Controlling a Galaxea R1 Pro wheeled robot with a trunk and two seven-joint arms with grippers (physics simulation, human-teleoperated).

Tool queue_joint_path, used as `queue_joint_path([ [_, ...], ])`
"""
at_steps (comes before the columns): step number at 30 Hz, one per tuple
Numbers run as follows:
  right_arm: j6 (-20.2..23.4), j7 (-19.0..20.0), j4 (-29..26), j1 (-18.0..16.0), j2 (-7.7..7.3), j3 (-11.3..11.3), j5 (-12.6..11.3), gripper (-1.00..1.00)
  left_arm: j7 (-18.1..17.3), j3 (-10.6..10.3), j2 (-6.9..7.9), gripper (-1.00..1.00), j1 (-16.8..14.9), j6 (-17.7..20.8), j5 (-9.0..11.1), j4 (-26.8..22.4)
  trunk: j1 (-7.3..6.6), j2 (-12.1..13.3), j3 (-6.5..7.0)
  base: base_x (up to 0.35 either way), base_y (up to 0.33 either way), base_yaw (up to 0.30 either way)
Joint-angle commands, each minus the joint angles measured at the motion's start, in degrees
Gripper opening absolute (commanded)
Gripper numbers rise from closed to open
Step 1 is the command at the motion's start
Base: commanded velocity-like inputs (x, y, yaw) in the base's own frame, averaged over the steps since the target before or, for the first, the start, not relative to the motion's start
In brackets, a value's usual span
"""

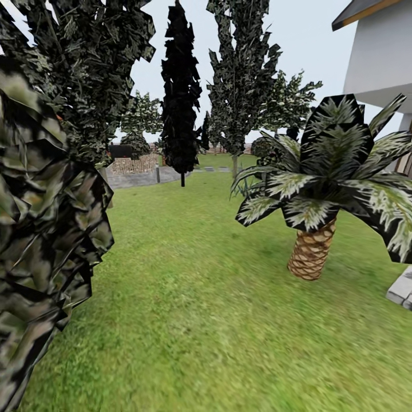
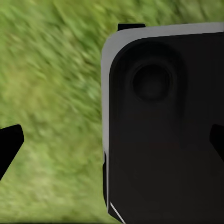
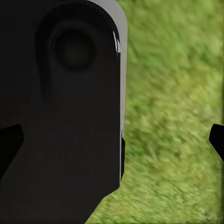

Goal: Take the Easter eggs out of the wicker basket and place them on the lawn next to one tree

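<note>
Both fingers [image 2: 9,142] hang spread above blurred lawn [image 2: 51,84], touching nothing.

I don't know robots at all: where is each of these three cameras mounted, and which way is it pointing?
Head view: on the robot's head, facing forward over the lawn toward trees, a palm and the house.
Left wrist view: by the left gripper, facing down at grass, with a dark robot body panel alongside.
Right wrist view: by the right gripper, likewise, with its panel.
Both wrist views share grass and dark fingertips at the edges.
</note>
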Motion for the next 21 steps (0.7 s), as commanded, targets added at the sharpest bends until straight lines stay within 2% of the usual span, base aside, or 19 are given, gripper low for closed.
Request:
queue_joint_path([
  [1,0.04,0.06,0.1,-0.08,-0.01,-0.01,0.03,1.0,-0.03,0.04,0.0,1.0,0.04,-0.02,-0.03,-0.11,0.0,-0.03,-0.05,0.0,0.0,0.273],
  [21,0.04,0.06,0.1,-0.08,-0.09,-0.04,0.03,1.0,-0.03,0.03,0.0,1.0,0.04,-0.02,-0.03,-0.11,0.0,-0.03,-0.05,0.0,0.0,0.273],
])
